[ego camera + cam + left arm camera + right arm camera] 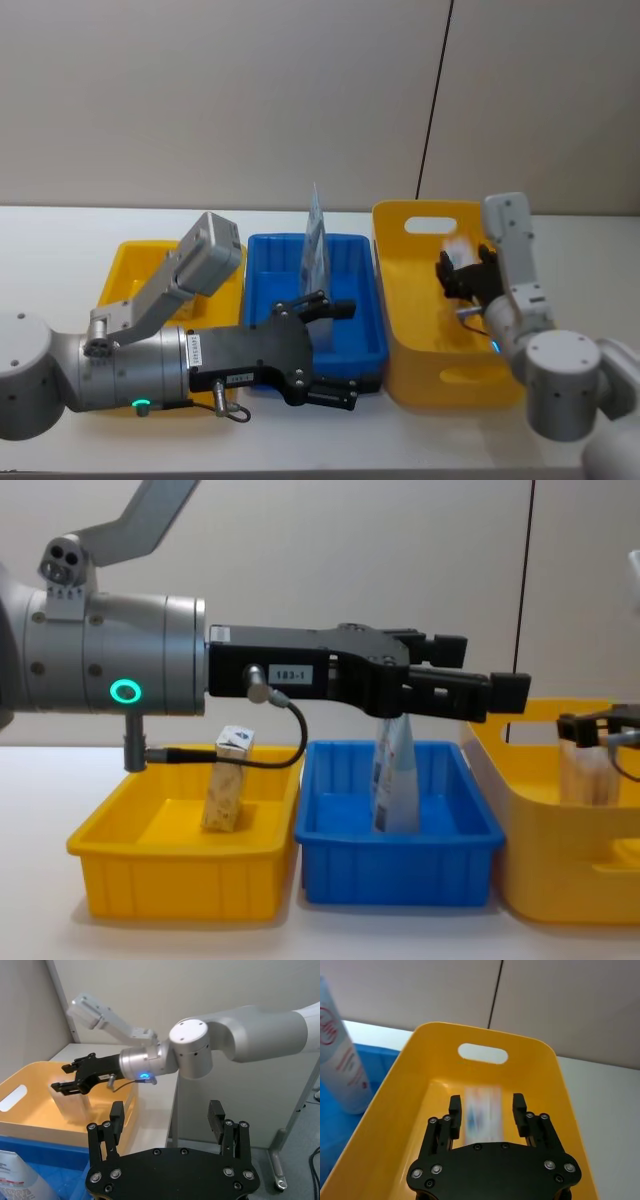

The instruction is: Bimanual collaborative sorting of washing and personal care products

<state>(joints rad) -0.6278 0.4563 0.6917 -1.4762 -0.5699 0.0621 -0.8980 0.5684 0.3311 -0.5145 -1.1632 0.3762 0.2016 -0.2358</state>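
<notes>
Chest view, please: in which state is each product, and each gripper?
Left carton: standing tilted in the yellow tray.
Pouch: upright in the blue tray.
Right carton: inside the handled basket, ungripped.
Left gripper: open, empty, above the blue tray.
Right gripper: open, above the handled basket.

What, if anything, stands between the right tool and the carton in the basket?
Nothing visible does. The right tool hangs open just above the carton, inside the basket, whose walls stand off to the sides.
</notes>
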